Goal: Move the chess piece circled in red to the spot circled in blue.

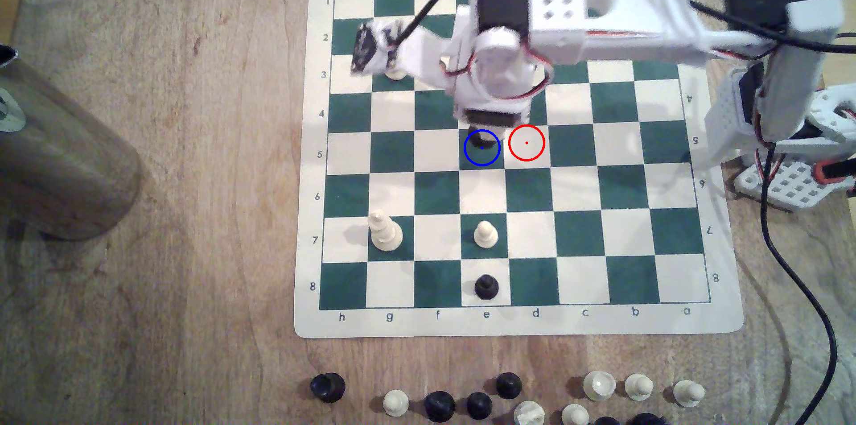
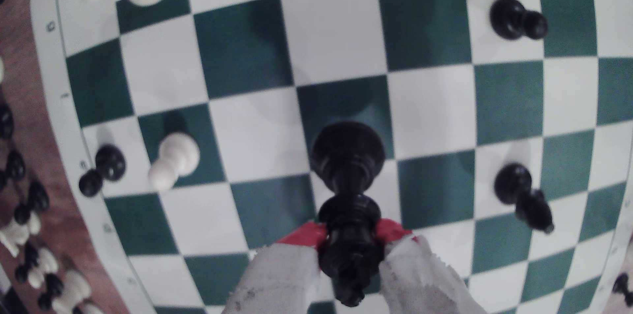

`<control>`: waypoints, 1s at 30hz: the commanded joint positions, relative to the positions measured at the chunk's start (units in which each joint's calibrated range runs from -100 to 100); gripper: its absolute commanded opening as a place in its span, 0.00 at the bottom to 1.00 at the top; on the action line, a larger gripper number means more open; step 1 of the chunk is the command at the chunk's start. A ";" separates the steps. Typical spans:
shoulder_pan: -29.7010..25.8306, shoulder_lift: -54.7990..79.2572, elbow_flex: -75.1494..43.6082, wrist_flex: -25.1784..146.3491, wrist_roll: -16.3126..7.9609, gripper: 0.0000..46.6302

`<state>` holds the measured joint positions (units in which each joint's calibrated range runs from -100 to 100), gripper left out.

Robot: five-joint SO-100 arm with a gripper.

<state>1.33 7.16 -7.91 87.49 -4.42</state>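
Observation:
The chess piece [image 2: 347,163], tall and glossy black with a broad round base, is clamped near its crown between my gripper's [image 2: 350,242] red-taped white fingers [image 2: 303,235]. In the exterior view its dark base [image 1: 477,141] shows inside the blue ring of the spot [image 1: 492,157], a dark green square, just below the arm's wrist [image 1: 493,82]. Whether the base rests on the board I cannot tell. The red-ringed white square [image 1: 526,143] beside it on the exterior view's right is bare.
On the board [image 1: 519,323] stand a tall white piece [image 1: 384,233], a white pawn [image 1: 485,234] and a black pawn [image 1: 486,287]. A slim black piece [image 2: 522,197] stands near the gripper. Captured pieces [image 1: 440,404] line the near edge; a metal cylinder [image 1: 60,151] lies left.

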 commanded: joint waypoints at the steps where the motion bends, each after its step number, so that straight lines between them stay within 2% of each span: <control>1: -0.58 0.82 -4.15 -1.74 -0.39 0.00; 22: -0.43 7.10 -4.15 -4.93 -0.39 0.00; 24: -0.35 7.18 -4.15 -5.26 -0.54 0.07; 25: -0.27 7.18 -4.06 -5.34 -0.63 0.15; 26: -0.04 6.76 -3.42 -5.75 -0.68 0.32; 27: 0.28 4.89 -0.61 -8.54 -1.12 0.44; 28: 0.43 3.36 1.92 -10.75 -1.12 0.49; 30: 0.43 2.85 2.11 -10.09 -0.98 0.51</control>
<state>1.33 15.96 -6.64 79.76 -5.40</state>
